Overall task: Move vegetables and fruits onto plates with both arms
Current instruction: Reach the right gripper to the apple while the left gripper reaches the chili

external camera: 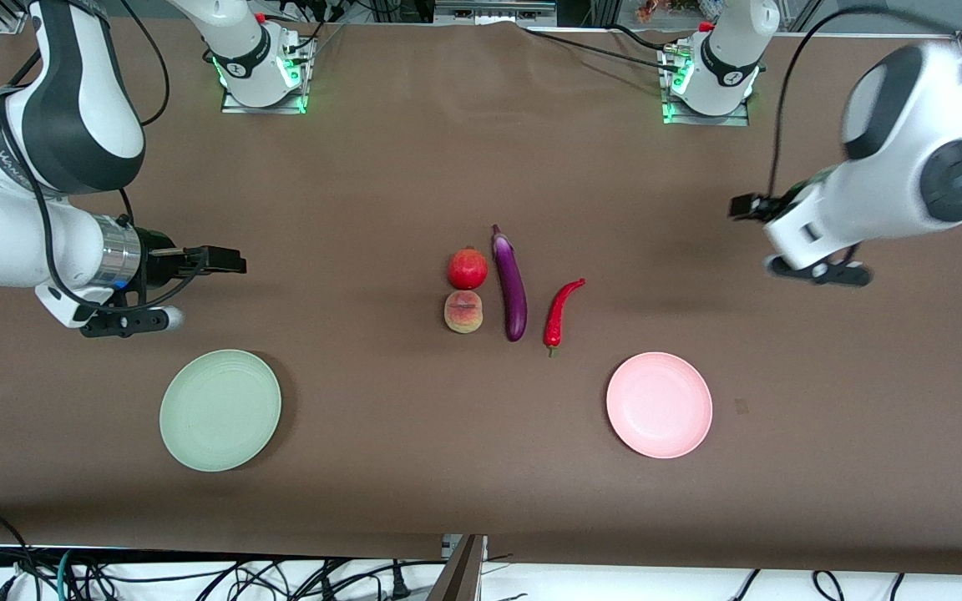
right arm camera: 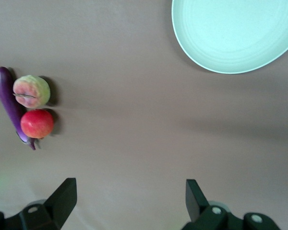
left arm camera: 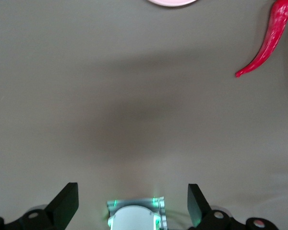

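Note:
A red pomegranate [external camera: 468,269], a yellowish-pink peach [external camera: 463,311], a long purple eggplant [external camera: 511,285] and a red chili pepper [external camera: 560,312] lie together mid-table. The pale green plate [external camera: 220,410] lies toward the right arm's end, the pale pink plate [external camera: 659,405] toward the left arm's end. My right gripper [external camera: 230,260] is open and empty over bare table above the green plate's side. My left gripper [external camera: 744,206] is open and empty over bare table. The right wrist view shows the peach [right arm camera: 31,91], pomegranate [right arm camera: 37,123], eggplant [right arm camera: 11,103] and green plate [right arm camera: 235,33]. The left wrist view shows the chili [left arm camera: 269,40].
A brown cloth [external camera: 414,150] covers the table. The two arm bases [external camera: 262,67] stand with green lights along the edge farthest from the front camera. Cables hang below the table's near edge. A sliver of the pink plate [left arm camera: 172,2] shows in the left wrist view.

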`<state>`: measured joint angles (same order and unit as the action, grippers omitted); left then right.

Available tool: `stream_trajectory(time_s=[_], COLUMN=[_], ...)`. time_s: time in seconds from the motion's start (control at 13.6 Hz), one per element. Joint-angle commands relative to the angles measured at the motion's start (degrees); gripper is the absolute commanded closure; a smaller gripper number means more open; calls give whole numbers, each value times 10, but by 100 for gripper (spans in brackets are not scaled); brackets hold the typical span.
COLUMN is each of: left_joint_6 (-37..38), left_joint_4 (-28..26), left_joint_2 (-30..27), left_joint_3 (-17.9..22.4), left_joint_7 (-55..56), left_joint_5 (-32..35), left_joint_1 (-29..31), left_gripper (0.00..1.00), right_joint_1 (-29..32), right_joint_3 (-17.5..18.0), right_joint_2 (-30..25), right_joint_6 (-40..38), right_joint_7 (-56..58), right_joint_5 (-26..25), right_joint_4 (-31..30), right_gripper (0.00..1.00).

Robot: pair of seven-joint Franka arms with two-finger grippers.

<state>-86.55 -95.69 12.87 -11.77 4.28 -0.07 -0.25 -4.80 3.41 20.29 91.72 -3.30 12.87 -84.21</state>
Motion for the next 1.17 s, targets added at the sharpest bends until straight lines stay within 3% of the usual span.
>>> stream_trajectory(time_s=[0.0, 0.66, 0.95, 1.1], left_joint_6=[-54, -355, -472, -480], left_joint_4=[20, 19, 14, 14], left_joint_2=[61, 217, 280, 290], left_joint_3=[2, 3, 3, 3], left_joint_7=[4, 220, 239, 239], left_joint_5=[-10, -17, -12, -11], left_joint_1=[-28, -185, -207, -214], left_gripper=[0, 0, 0, 2], right_joint_1=[-5, -91, -124, -148], right_joint_3=[0, 0, 0, -1], right_joint_2=[13, 83, 108, 124], right_joint_6=[15, 96, 96, 106], right_joint_7=[-34, -112, -115, -116], right_joint_5=[29, 51, 53, 54], right_joint_4=[4, 4, -1, -1], right_gripper=[0, 0, 0, 0])
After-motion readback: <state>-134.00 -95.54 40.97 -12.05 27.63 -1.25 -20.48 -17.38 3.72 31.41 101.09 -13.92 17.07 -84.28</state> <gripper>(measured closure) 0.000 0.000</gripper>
